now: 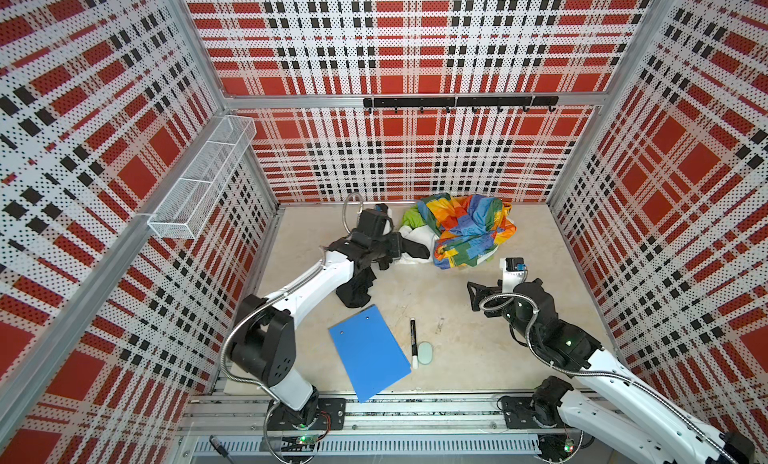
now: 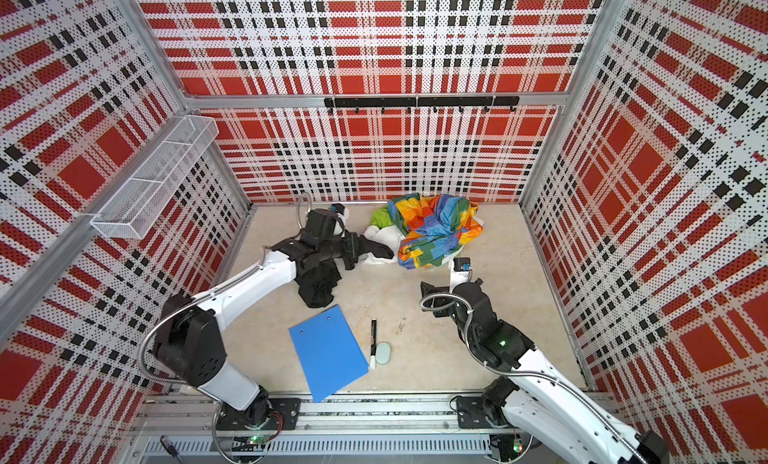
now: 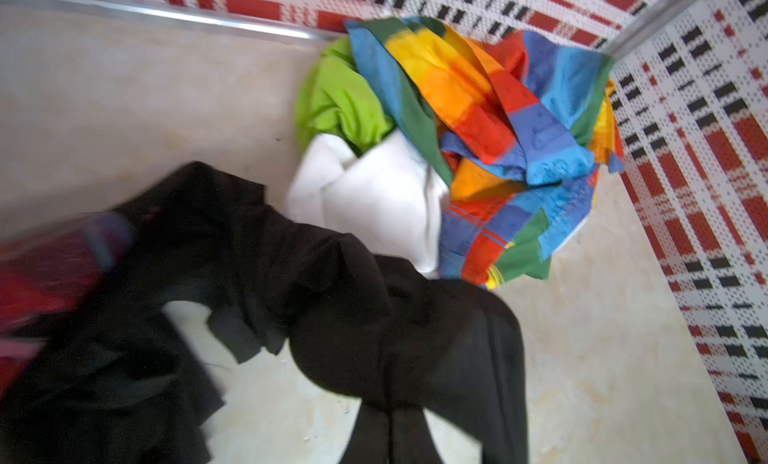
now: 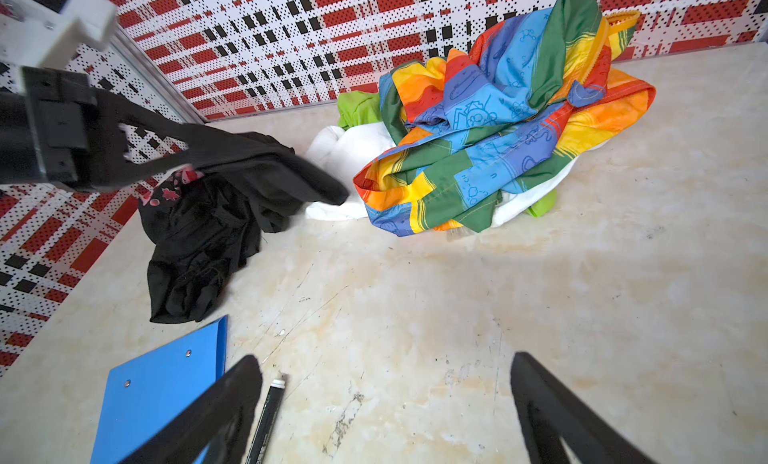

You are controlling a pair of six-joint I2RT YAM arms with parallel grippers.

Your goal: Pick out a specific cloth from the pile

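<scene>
spread wide across the bottom of the right wrist view, the right gripper (image 4: 384,360) holds nothing and hovers over bare table (image 4: 561,300), with a marker (image 4: 266,416) and a blue clipboard (image 4: 153,399) just beside it. farther off, the left gripper (image 1: 415,250) is pinched tight on a fold of the black cloth (image 4: 199,242). the rest hangs from it in a crumpled drape, pink and red patch (image 4: 174,190) showing, its lower end resting on the table near the clipboard's corner. the pile (image 4: 490,121), rainbow over white and green, sits at the far side of the table, just beside the gripped fold. the left wrist view is smeared, so i cannot tell whether the black fabric touches the white cloth (image 3: 374,200). the step in hand looks like drawing the cloth clear. next it likely needs lifting and carrying toward open table, away from the pile, without dragging the clipboard.
</scene>
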